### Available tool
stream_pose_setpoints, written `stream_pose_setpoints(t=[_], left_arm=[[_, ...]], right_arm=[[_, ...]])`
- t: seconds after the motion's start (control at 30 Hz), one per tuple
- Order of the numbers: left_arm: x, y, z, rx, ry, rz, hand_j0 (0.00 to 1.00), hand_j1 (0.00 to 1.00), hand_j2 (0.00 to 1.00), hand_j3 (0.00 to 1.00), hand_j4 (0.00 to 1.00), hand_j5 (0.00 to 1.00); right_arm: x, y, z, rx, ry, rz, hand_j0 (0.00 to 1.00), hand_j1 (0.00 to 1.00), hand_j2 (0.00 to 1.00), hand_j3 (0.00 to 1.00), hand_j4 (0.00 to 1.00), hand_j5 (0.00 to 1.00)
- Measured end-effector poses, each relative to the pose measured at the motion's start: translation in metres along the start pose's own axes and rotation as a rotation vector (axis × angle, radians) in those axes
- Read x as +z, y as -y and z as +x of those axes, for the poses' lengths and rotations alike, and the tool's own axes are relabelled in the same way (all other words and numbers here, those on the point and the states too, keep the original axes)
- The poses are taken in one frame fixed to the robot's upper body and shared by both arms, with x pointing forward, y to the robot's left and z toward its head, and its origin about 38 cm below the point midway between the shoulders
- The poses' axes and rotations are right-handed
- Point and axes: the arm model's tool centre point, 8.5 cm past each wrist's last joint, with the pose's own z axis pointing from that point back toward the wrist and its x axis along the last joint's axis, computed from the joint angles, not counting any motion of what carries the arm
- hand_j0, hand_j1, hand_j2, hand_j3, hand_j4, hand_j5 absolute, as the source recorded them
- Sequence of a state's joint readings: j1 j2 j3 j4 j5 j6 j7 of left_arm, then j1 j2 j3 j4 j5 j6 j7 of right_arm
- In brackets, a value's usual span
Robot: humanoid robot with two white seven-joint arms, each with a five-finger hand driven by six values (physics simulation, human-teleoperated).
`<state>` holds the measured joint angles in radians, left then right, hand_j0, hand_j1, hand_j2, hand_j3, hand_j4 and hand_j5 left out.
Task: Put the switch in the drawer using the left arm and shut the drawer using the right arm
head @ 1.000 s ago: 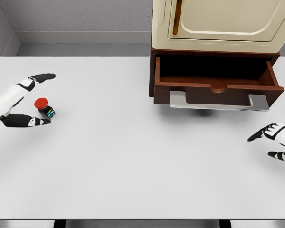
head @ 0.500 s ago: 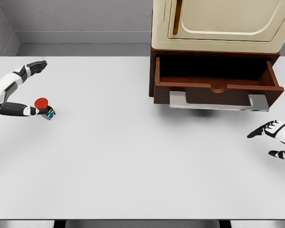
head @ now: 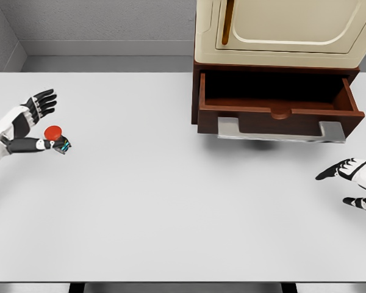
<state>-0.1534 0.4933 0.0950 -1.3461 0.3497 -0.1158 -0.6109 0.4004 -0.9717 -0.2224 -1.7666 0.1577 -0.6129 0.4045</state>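
Table (head: 171, 201): big white top filling most of the head view, grey wall behind it.
Cabinet (head: 280, 30): cream box with a door panel, sitting at the far right of the table on a dark wood base.
Drawer (head: 279, 110): pulled out of that wood base and wide open, dark inside as far as I can see, with a flat silver handle (head: 280, 130) along the front.
Left hand (head: 25, 127): comes in at the far left edge, fingers (head: 41, 101) spread out and pointing up-right, thumb reaching low toward the switch. Thumb tip looks like it's right against the switch body, but nothing is wrapped around it, so not a real grasp.
Right hand (head: 354, 183): low at the right edge, well clear of the drawer, resting over the table with the dark fingertips loosely apart and nothing in it.
Switch (head: 56, 138): little red mushroom button on a dark base with some teal bits, sitting on the table at the far left, between the left thumb and fingers, way across from the drawer.
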Motion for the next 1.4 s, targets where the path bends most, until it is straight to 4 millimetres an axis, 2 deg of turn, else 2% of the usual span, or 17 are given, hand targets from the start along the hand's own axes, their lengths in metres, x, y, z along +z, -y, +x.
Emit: stream_pose_setpoints(t=[0.2, 0.33, 0.7, 0.93, 1.1, 1.2, 1.4], left_arm=[[0.003, 0.009, -0.01, 0.011, 0.026, 0.01, 1.0, 1.0, 1.0, 1.0, 1.0, 1.0], [0.006, 0.006, -0.014, -0.006, 0.01, 0.023, 1.0, 1.0, 1.0, 1.0, 1.0, 1.0], [0.015, 0.001, -0.036, -0.068, -0.087, 0.043, 1.0, 1.0, 1.0, 1.0, 1.0, 1.0], [0.001, 0.003, -0.036, -0.078, -0.09, 0.046, 1.0, 1.0, 1.0, 1.0, 1.0, 1.0], [0.0, 0.003, -0.044, -0.068, -0.115, 0.048, 1.0, 1.0, 1.0, 1.0, 1.0, 1.0], [-0.001, 0.001, -0.047, -0.072, -0.132, 0.051, 0.97, 0.97, 0.97, 0.97, 0.97, 0.97], [0.0, 0.0, -0.055, -0.06, -0.155, 0.056, 0.82, 0.82, 0.82, 0.82, 0.82, 0.82]], right_arm=[[0.0, 0.0, 0.0, 0.0, 0.0, 0.0, 0.76, 0.76, 0.76, 0.76, 0.76, 0.76], [0.0, 0.001, 0.0, 0.002, 0.0, 0.003, 0.72, 0.72, 0.72, 0.72, 0.72, 0.72], [0.0, 0.0, 0.001, 0.0, 0.002, -0.004, 0.73, 0.73, 0.73, 0.73, 0.73, 0.73], [-0.001, 0.003, 0.001, 0.004, 0.003, -0.01, 0.73, 0.73, 0.73, 0.73, 0.73, 0.73], [-0.001, 0.004, 0.0, 0.006, 0.004, -0.012, 0.74, 0.74, 0.74, 0.74, 0.74, 0.74], [-0.002, 0.004, 0.0, 0.007, 0.004, -0.013, 0.74, 0.74, 0.74, 0.74, 0.74, 0.74], [-0.002, 0.004, 0.0, 0.007, 0.004, -0.013, 0.74, 0.74, 0.74, 0.74, 0.74, 0.74]])
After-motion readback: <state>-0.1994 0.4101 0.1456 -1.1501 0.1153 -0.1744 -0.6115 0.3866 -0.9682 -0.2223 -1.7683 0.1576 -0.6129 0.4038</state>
